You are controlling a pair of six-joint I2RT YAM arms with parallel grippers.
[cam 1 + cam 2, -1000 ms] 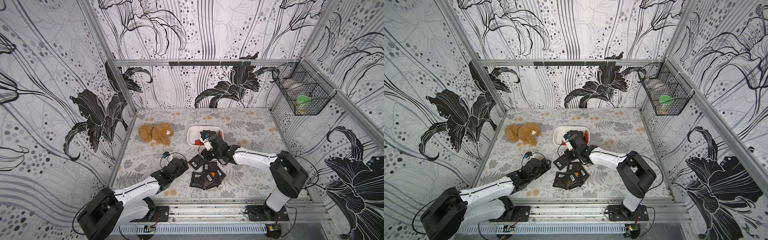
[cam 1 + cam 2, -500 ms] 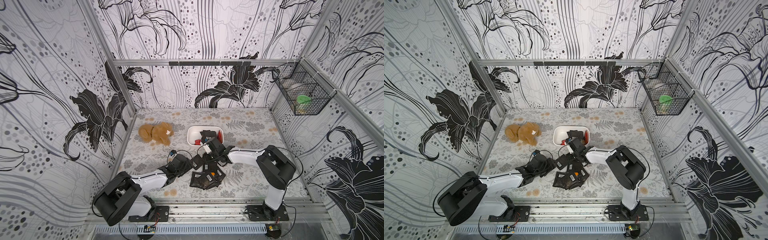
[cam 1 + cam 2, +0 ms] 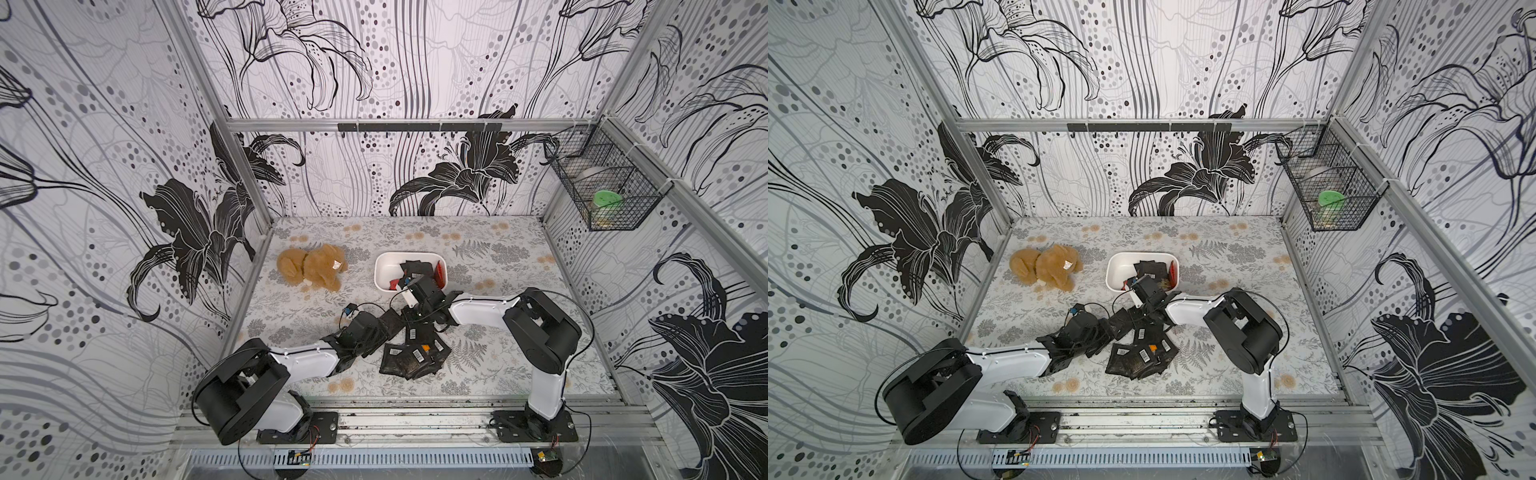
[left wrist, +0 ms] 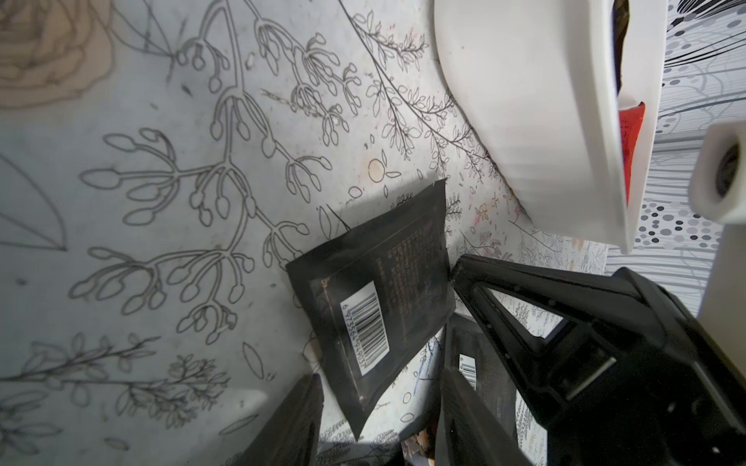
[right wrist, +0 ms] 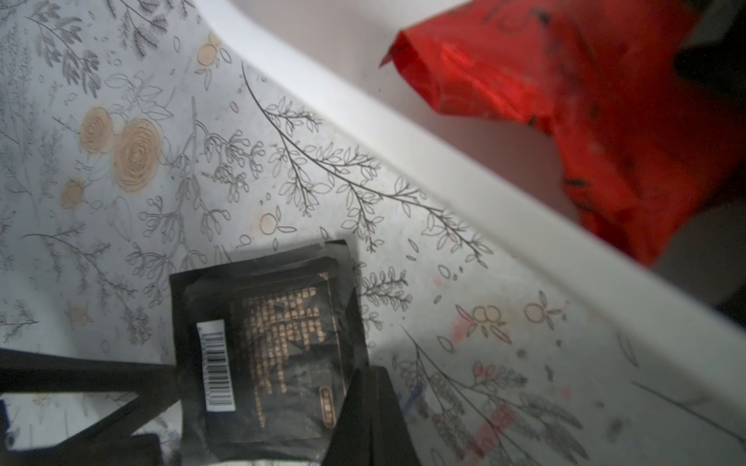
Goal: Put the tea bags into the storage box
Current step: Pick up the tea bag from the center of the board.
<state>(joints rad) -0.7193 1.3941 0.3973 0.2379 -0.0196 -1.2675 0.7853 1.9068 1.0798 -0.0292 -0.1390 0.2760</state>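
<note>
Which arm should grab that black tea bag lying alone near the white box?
Left. The left gripper has its jaws open on either side of the tea bag on the table; the right gripper, at its edge, is shut.

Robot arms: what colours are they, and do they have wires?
The left arm and right arm each have white tube sections joined by chunky black round joints. Thin black cables loop along them. The left gripper and right gripper are black, with triangle-shaped cutouts.

2 arms (image 3: 482,309): white link shells (image 3: 305,361), bulky black joints (image 3: 544,336), thin black cables (image 3: 192,401), black base plates (image 3: 328,428).
</note>
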